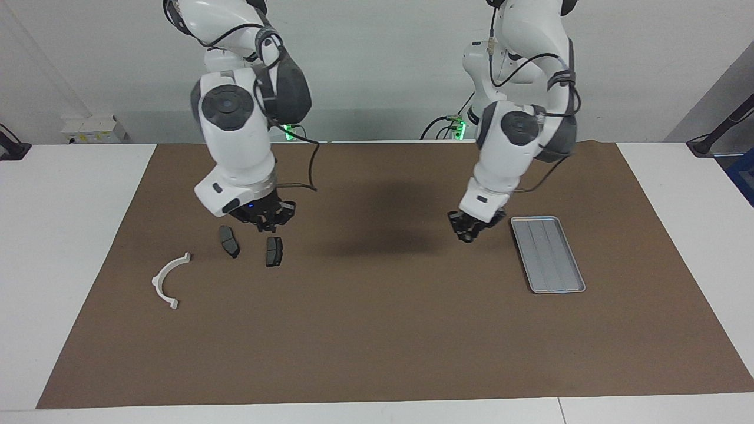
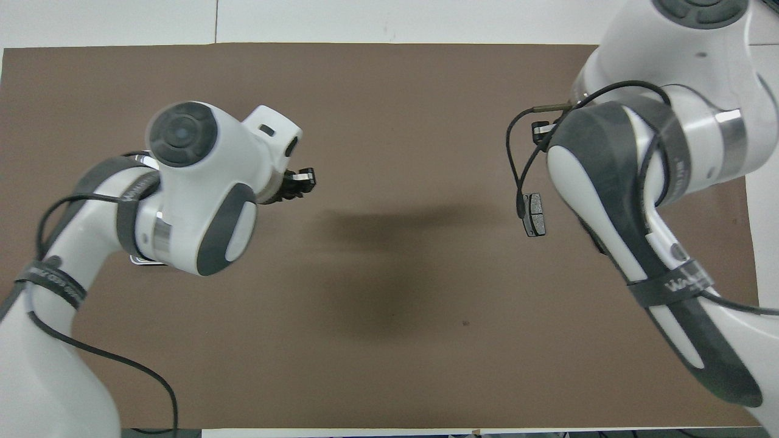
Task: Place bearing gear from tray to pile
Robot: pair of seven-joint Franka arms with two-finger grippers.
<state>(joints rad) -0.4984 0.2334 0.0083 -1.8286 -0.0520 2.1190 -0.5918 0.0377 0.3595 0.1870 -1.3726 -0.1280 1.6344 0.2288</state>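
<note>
I count one tray [image 1: 549,254], two brake pads and one white half-ring bracket [image 1: 166,281]; no bearing gear visible anywhere, and the tray's ribbed floor shows nothing on it.

The tray lies toward the left arm's end of the brown mat [image 1: 377,330]. The pile is toward the right arm's end: the first pad [image 1: 229,241] and the second pad [image 1: 274,251] lie side by side but apart, and the bracket lies farther from the robots, apart from both.

The left gripper [image 1: 468,231] hangs over bare mat just beside the tray's nearer corner. I can't tell if its fingers are apart or together; nothing seen in them. The right gripper [image 1: 263,217] hangs over the mat beyond the two pads, away from the robots. Same story, finger state unreadable, no part seen in it.

View differences: the facing view gives me the whole tray, both pads and the bracket. Overhead, the left arm covers the tray except a sliver of rim [image 2: 145,260]; the right arm hides the bracket and one pad, so only the second pad [image 2: 535,214] shows. Overhead does show the left gripper [image 2: 302,180] tip clearly against the mat.
</note>
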